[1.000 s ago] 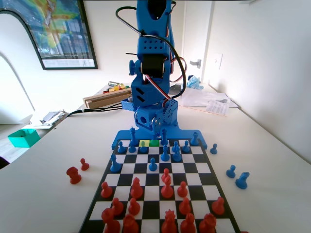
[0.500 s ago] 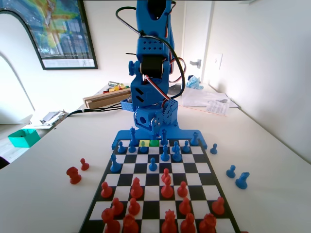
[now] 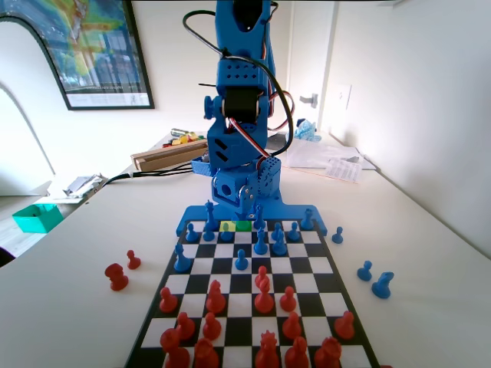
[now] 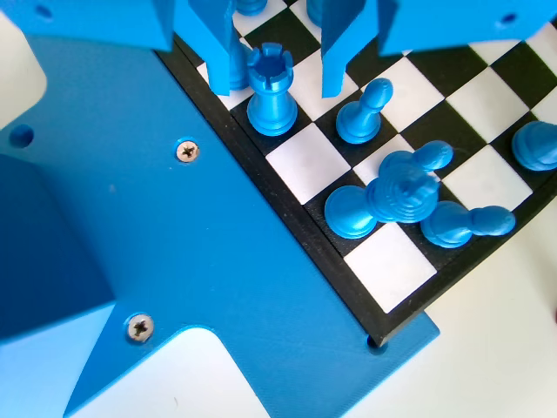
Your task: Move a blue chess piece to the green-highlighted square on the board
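The jaws [image 4: 278, 61] hang spread over the back rows of the board [image 4: 344, 248] in the wrist view, with nothing pinched between them. A blue rook [image 4: 271, 91] stands in the gap, just beside the left jaw and seemingly clear of the right one. Just to its right, outside the jaws, stands a short blue chess piece [image 4: 364, 113] with a knob top. Nearer the board's corner in this view, a ribbed blue piece [image 4: 402, 193] and another blue piece [image 4: 466, 225] crowd together.

In the fixed view the gripper [image 3: 247, 205] sits low at the far end of the board [image 3: 253, 284], right above the green-highlighted square [image 3: 243, 225], which lies in the back row beside a yellow square [image 3: 228, 225]. The green one holds the blue rook.

Judging from this, the step in hand is the release; the piece is already set down. The next move calls for opening the jaws clear of the placed piece and rising straight up empty without nudging its neighbours.

Off the board, beyond the worktop's left edge, stands a green tray [image 3: 37, 218]; its contents cannot be made out.
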